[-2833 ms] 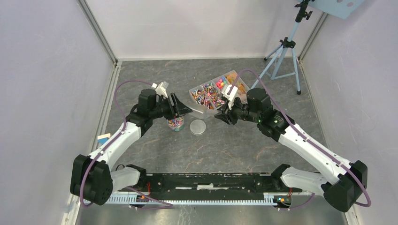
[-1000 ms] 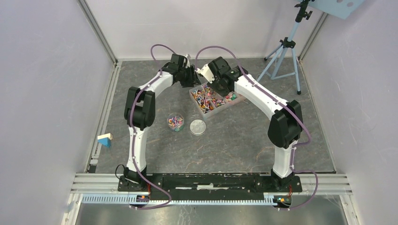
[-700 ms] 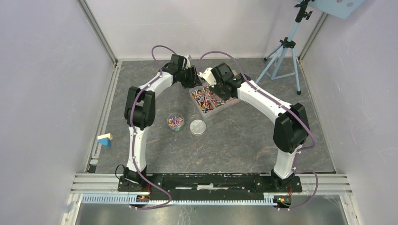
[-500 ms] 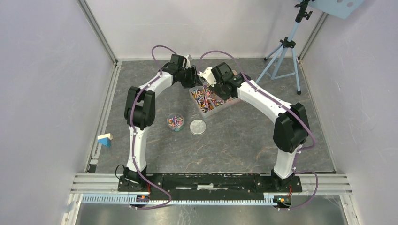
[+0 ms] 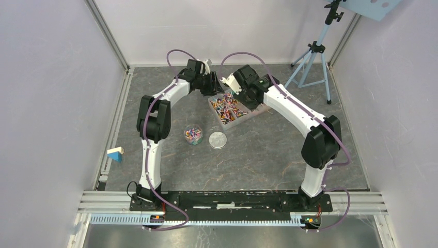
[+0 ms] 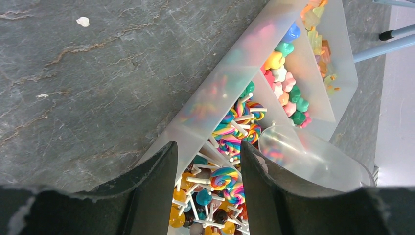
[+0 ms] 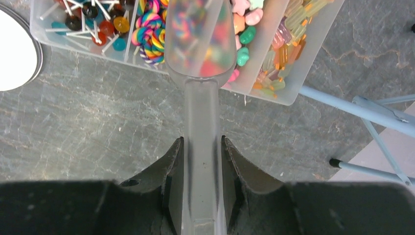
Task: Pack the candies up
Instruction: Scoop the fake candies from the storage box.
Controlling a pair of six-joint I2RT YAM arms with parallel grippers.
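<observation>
The candies [image 5: 230, 109] fill a divided clear tray [image 5: 247, 117] at the far middle: lollipops [image 6: 230, 142], pink and green gummies [image 6: 288, 93], orange and yellow ones [image 7: 281, 54]. More candies sit in a small glass jar [image 5: 193, 134]. My left gripper [image 5: 216, 91] [image 6: 208, 149] is open, its fingers astride the tray's left corner wall with lollipops showing between them. My right gripper [image 5: 243, 97] [image 7: 201, 142] is shut on the handle of a frosted scoop [image 7: 200, 39] [image 6: 313, 156], whose bowl hovers over the tray's middle compartments. Colours blur through the bowl.
A round grey lid [image 5: 218, 139] [image 7: 14, 56] lies beside the jar, nearer than the tray. A blue and yellow block [image 5: 114, 153] rests by the left wall. A blue tripod [image 5: 312, 57] stands at the far right, its legs [image 7: 362, 105] close to the tray.
Since the earliest frame both arms have reached further out to the tray. In the last second the right gripper drifted slightly right with the scoop; the left stayed put.
</observation>
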